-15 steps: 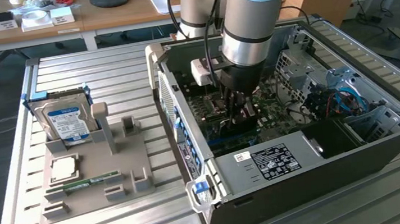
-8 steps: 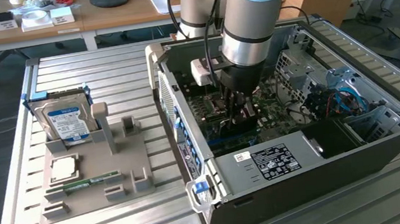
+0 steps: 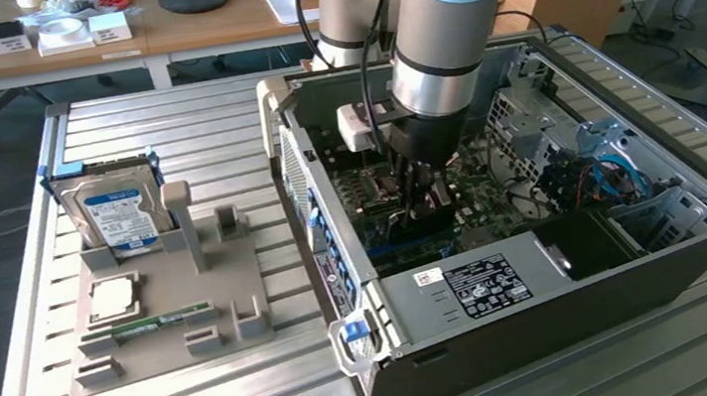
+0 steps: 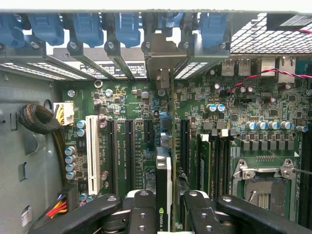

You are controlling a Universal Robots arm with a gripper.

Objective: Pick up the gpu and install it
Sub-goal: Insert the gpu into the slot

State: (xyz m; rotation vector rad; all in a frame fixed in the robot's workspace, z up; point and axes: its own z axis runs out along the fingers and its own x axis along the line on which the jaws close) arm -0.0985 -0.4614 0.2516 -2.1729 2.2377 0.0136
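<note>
The black gripper (image 4: 164, 214) is closed on the thin dark gpu (image 4: 164, 183), its lower edge hidden, over the green board (image 4: 131, 136) inside the open grey computer case (image 3: 504, 341); the case sits on a ribbed metal table (image 3: 187, 137).

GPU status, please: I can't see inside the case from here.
Hand shut on the GPU, inside the open computer case. Card held on edge over the motherboard slots, bracket toward the rear blue clips. Nothing seen blocking.
</note>
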